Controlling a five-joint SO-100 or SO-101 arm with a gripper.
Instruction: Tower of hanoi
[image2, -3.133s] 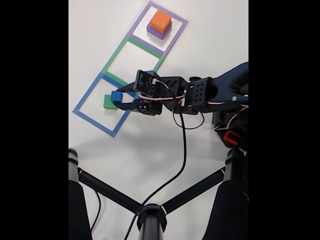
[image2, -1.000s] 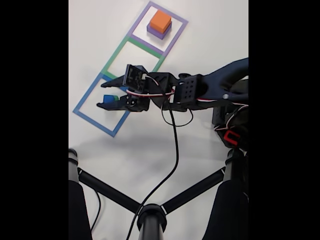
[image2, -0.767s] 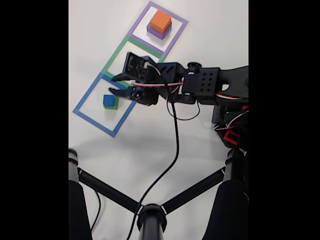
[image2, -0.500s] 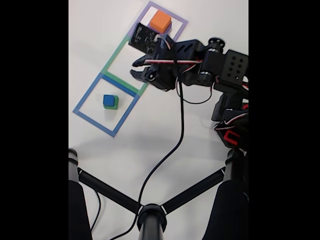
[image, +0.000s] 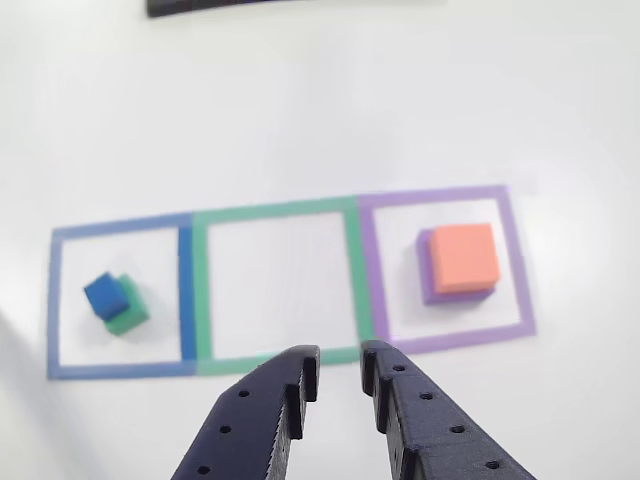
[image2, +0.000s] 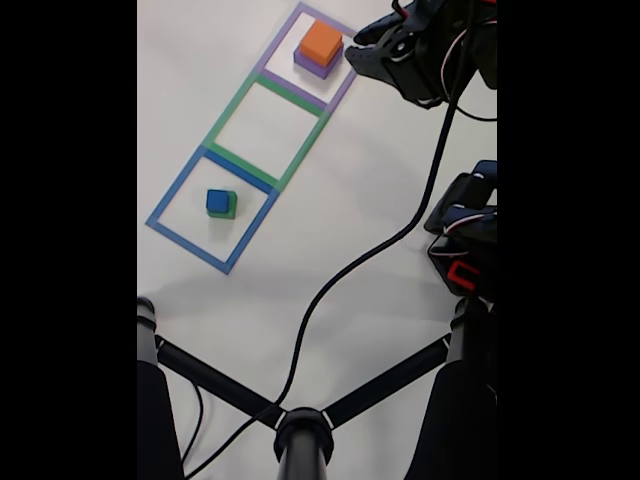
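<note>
The green cube (image: 128, 311) is largely covered by the blue cube (image: 104, 295) in the other view, and in the fixed view little more than its edge (image2: 229, 206) is seen. The purple cube (image2: 316, 66) is mostly hidden under the orange cube (image2: 321, 41). The fingers (image: 270, 420) are cut off by the lower edge of the other view. A black strip (image: 230, 6) is clipped at the top edge. The gripper (image2: 357, 53) is partly lost against the fixed view's dark border.

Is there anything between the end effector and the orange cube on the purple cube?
Nothing visible. In the other view the end effector is empty, and only bare table and the purple outline separate it from the orange cube stacked on the purple cube.
</note>
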